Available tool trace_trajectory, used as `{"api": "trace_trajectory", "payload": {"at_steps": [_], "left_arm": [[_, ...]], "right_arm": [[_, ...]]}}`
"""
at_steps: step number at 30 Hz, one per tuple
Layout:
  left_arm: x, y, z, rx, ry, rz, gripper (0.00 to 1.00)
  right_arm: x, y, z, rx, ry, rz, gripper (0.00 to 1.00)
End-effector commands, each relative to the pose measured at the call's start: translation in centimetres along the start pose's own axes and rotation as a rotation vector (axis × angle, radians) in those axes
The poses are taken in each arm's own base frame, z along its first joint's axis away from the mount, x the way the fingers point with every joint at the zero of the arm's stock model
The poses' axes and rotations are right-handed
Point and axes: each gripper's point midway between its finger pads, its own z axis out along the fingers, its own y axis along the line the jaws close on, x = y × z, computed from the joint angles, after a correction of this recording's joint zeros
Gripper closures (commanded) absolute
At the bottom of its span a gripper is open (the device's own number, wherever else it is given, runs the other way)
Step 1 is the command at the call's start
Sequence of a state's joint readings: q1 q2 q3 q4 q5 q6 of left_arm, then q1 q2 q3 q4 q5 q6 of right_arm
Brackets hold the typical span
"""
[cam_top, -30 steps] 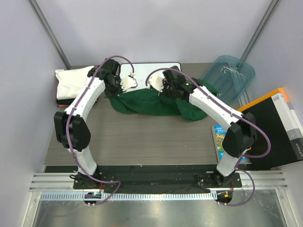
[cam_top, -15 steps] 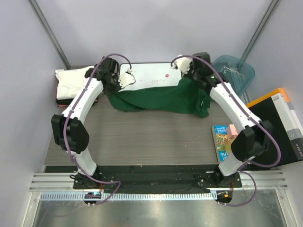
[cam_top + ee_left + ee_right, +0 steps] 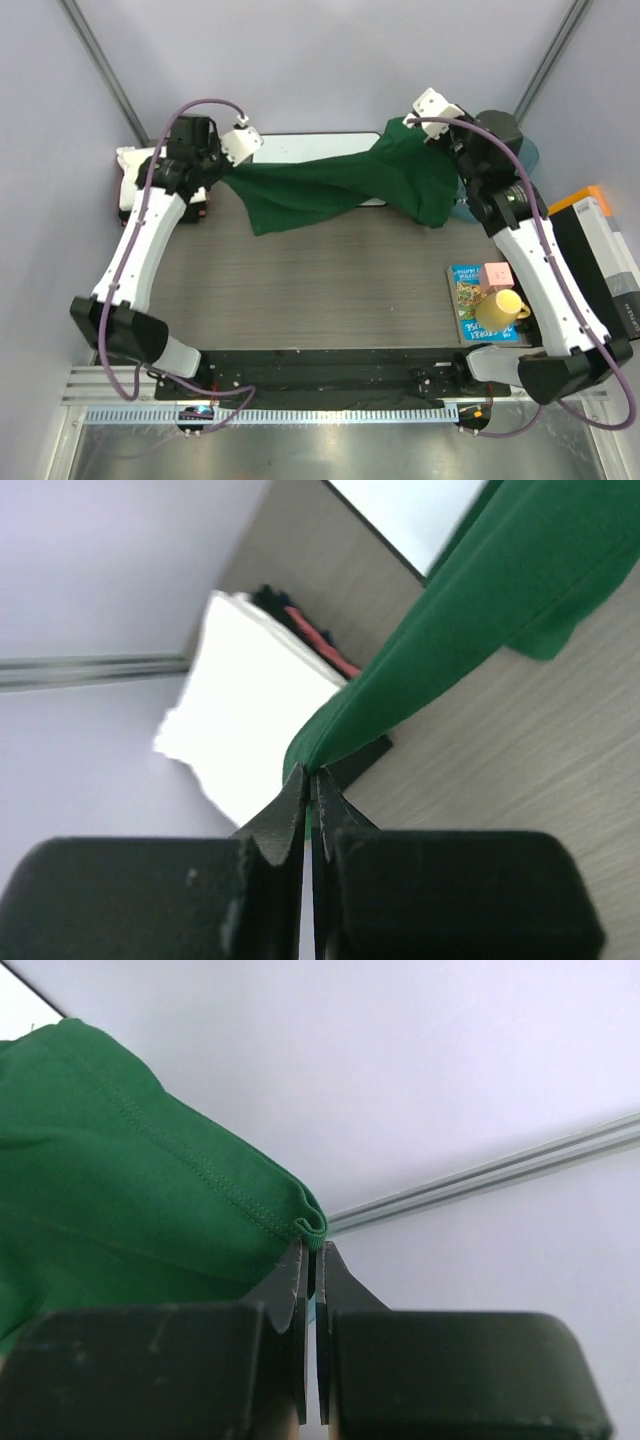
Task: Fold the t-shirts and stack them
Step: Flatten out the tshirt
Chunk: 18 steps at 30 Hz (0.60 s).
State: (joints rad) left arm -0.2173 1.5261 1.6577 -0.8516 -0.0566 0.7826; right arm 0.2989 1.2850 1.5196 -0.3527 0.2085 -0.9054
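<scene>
We hold the dark green t-shirt stretched above the far side of the table, from 10 o'clock to 2 o'clock. We judge this lets it hang open and shed its creases before we lay it flat for folding. Our left gripper is pressed together on one edge; our right gripper pinches a stitched hem, held higher. The folded white t-shirt lies at 10 o'clock, likely the stack's place.
</scene>
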Motion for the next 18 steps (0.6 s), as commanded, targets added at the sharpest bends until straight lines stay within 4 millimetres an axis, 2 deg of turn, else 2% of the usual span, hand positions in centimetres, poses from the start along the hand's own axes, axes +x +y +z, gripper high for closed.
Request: {"api": "trace_trajectory", "payload": {"at_steps": [1,3,4,7,8,10,11,13,14,16,17,18], "left_arm": [[-3.4,3.8,-8.3,-0.214,-0.176,-0.004,1.00],[-3.8,2.5,-10.2,-0.191,-0.205,0.089,1.00],[-3.8,2.3,-12.8,-0.218,-0.238,0.111,1.00],[-4.0,1.1,-16.7,-0.222,-0.322,0.154,1.00],[-4.0,1.3,-19.8,-0.265,-0.379,0.148,1.00],[-4.1,0.5,-22.1,-0.259,-0.443,0.151,1.00],[-3.8,0.5,-24.3,-0.293,-0.483,0.144,1.00],[-3.6,0.5,-25.7,-0.324,-0.508,0.139,1.00],[-3.3,0.5,-25.5,-0.334,-0.500,0.137,1.00],[-3.3,1.2,-25.8,-0.384,-0.501,0.162,1.00],[-2.6,1.5,-24.8,-0.403,-0.452,0.167,1.00],[-2.5,1.8,-23.9,-0.410,-0.427,0.177,1.00]], "right_arm": [[-3.0,-4.0,-4.5,0.109,-0.151,0.049,0.99],[-3.9,-4.8,-6.2,0.120,-0.203,0.050,0.99],[-4.4,-5.8,-8.4,0.147,-0.241,0.053,0.99],[-5.6,-7.1,-11.9,0.168,-0.319,0.050,0.99],[-6.1,-8.2,-14.1,0.202,-0.352,0.052,0.99],[-6.6,-9.4,-16.5,0.226,-0.379,0.027,0.99],[-6.9,-10.3,-18.2,0.260,-0.405,0.018,0.99],[-7.3,-11.5,-19.5,0.304,-0.418,-0.017,0.99],[-7.3,-12.0,-19.7,0.320,-0.415,-0.025,0.99],[-7.8,-13.0,-19.1,0.353,-0.410,-0.038,0.99],[-8.1,-13.1,-18.6,0.355,-0.408,-0.049,0.99],[-8.2,-12.8,-17.0,0.339,-0.395,-0.058,0.99]]}}
